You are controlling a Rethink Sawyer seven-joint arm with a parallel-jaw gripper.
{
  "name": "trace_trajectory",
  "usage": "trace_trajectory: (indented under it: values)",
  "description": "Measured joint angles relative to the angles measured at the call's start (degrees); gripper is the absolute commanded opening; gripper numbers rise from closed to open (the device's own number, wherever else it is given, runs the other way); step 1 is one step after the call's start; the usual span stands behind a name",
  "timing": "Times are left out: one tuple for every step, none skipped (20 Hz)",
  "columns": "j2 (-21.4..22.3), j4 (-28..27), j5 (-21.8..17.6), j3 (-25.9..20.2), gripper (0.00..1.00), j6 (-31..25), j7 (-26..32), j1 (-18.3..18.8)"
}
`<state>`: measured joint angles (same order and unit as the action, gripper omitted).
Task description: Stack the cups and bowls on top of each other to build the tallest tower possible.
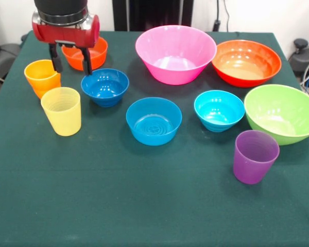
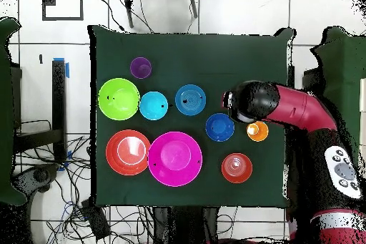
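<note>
All pieces stand apart on the green table [image 1: 144,211]; no stack stands. My gripper [image 1: 71,66] is open and empty, hovering above the gap between the orange cup [image 1: 41,76] and the dark blue bowl [image 1: 105,86], in front of the small orange-red bowl [image 1: 95,54]. The yellow cup [image 1: 62,110] stands just nearer the camera. The mid-blue bowl [image 1: 153,120], cyan bowl [image 1: 219,109] and purple cup [image 1: 255,156] sit to the right. In the overhead view the arm [image 2: 250,101] hides the yellow cup.
The large pink bowl [image 1: 175,54], large orange-red bowl [image 1: 246,62] and lime green bowl [image 1: 282,112] fill the back and right side. The table's edges show in the overhead view [image 2: 186,41] except where the arm hides part of the right one, with cables on the floor beyond them.
</note>
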<state>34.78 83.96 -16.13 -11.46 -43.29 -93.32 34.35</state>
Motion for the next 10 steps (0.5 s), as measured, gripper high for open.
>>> trace_trajectory:
  values:
    - [-0.3,0.0,-0.5,0.0,1.0,0.4,0.0,0.0]
    - [-0.4,0.0,-0.6,-0.1,1.0,0.5,0.0,0.0]
    - [-0.6,0.0,-0.8,-0.1,1.0,0.7,0.0,0.0]
    - [-0.8,0.0,-0.9,-0.1,1.0,0.7,0.0,0.0]
    - [-1.1,0.0,-1.0,-0.2,1.0,0.7,0.0,-0.1]
    - [-1.3,0.0,-1.0,-0.3,1.0,0.7,0.0,-0.2]
    - [-1.4,0.0,-1.0,-0.4,1.0,0.7,0.0,-0.3]
    - [-1.5,0.0,-1.0,-0.4,1.0,0.7,0.0,-0.5]
    - [-1.6,-0.1,-1.0,-0.5,1.0,0.7,0.0,-0.6]
    - [-1.6,-0.1,-1.0,-0.5,1.0,0.8,0.0,-0.8]
